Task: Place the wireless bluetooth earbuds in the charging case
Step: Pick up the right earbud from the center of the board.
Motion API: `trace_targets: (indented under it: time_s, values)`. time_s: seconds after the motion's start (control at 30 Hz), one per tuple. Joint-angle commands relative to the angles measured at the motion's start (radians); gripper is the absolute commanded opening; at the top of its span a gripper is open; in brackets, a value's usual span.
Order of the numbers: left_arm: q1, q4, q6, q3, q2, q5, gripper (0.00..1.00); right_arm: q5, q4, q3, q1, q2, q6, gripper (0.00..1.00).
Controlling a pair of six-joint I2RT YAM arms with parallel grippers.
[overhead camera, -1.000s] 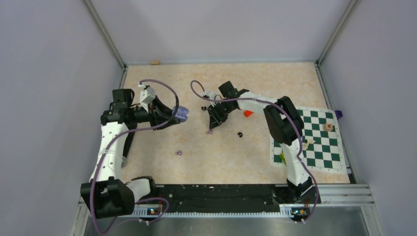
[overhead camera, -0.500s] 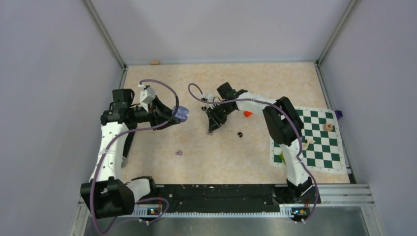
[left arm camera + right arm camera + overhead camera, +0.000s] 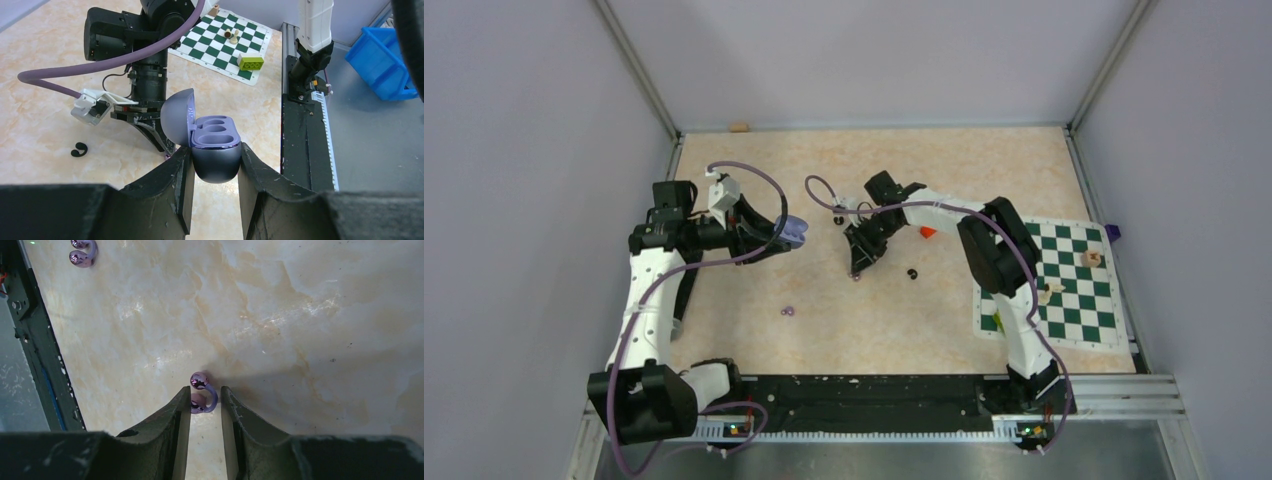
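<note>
My left gripper (image 3: 215,162) is shut on the lilac charging case (image 3: 215,150), held above the table with its lid open and both wells showing; from above the case (image 3: 794,231) is at the left. My right gripper (image 3: 206,396) points down at the table with a lilac earbud (image 3: 202,392) between its fingertips. The left fingertip touches the bud, and a thin gap shows at the right one. A second lilac earbud (image 3: 788,311) lies nearer the arm bases. Two black earbuds (image 3: 912,272) (image 3: 838,217) lie beside the right gripper (image 3: 857,268).
A small red block (image 3: 928,232) sits on the near side of the right forearm. A green chessboard mat (image 3: 1064,290) with pieces and a green brick (image 3: 250,61) covers the right side. The black base rail (image 3: 864,390) runs along the near edge. A blue bin (image 3: 385,60) stands off the table.
The right gripper has come slightly nearer over the lilac earbud, and its jaws have narrowed round it. The left arm and the case have not moved.
</note>
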Motion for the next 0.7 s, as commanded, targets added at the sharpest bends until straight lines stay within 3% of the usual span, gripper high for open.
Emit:
trace_targets:
  time_s: [0.0,0.23,0.67]
  values:
    - [0.004,0.001,0.018,0.000,-0.015,0.043,0.00,0.017,-0.060,0.008,0.017,0.047,-0.031,0.29]
    - [0.004,0.001,0.019,0.000,-0.012,0.043,0.00,0.004,-0.045,0.042,0.000,0.016,0.015,0.38]
    - [0.004,0.001,0.023,-0.001,-0.011,0.039,0.00,0.044,-0.067,0.039,-0.092,-0.006,0.067,0.34]
